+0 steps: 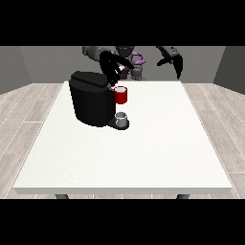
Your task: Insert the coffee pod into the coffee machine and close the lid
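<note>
Fingers (113,75) of the hand at the view's left (109,67) hang down dark over the top front of the coffee machine (91,103), tips reaching to just above the red pod holder (121,95); whether they are straight, curled or pinching something cannot be told, black on black there. A small whitish spot at the holder's top left edge, right under the fingertips, may be the coffee pod (114,88), too small to say for sure, and contact between it and the fingers can't be judged. Machine is a black block on the white table (143,153), left of centre, lid (89,80) on top looks slightly tilted, open or shut not clear. Red holder sticks out at the machine's upper right, and a grey cup (122,119) stands below it on the machine's dark base. Hand at the view's right (173,58) is raised in the air behind the table's far edge, well apart from the machine, fingers pointing down and relaxed, holding nothing. Robot torso behind is partly hidden by the arm and machine; upper body cut off at the top. Purple and grey parts show near its middle, unclear what.
</note>
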